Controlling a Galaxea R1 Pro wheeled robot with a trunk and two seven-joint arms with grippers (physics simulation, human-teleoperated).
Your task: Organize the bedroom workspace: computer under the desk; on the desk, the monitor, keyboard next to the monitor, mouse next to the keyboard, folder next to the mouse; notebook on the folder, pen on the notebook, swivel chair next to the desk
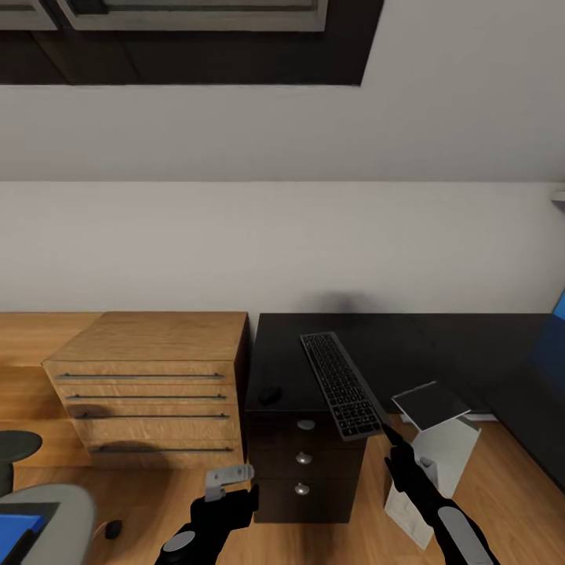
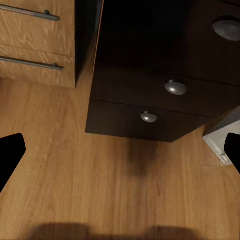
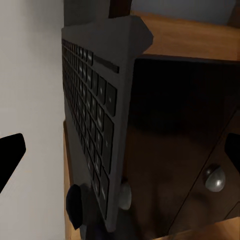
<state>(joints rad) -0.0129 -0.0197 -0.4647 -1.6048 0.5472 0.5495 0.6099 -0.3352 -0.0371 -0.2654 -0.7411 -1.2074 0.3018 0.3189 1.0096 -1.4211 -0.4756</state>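
The dark grey keyboard (image 1: 341, 384) lies on the black desk (image 1: 439, 345), its near end sticking out over the front edge above the drawer unit (image 1: 302, 463). My right gripper (image 1: 388, 433) is open at that overhanging end, and up close the keyboard (image 3: 95, 125) lies between the wide-spread fingers. The small black mouse (image 1: 271, 395) rests on the desk's left front corner. The pale computer (image 1: 439, 459) stands tilted on the floor right of the drawers. My left gripper (image 1: 229, 480) hangs open and empty over the floor. The swivel chair (image 1: 55, 502) carries the blue folder (image 1: 16, 530).
Light oak drawers (image 1: 149, 392) with bar handles stand left of the desk, with a narrow gap between. The dark drawer unit (image 2: 150, 95) with round knobs faces my left gripper. A blue panel (image 1: 553, 337) shows at the far right. A pale sloped wall rises behind.
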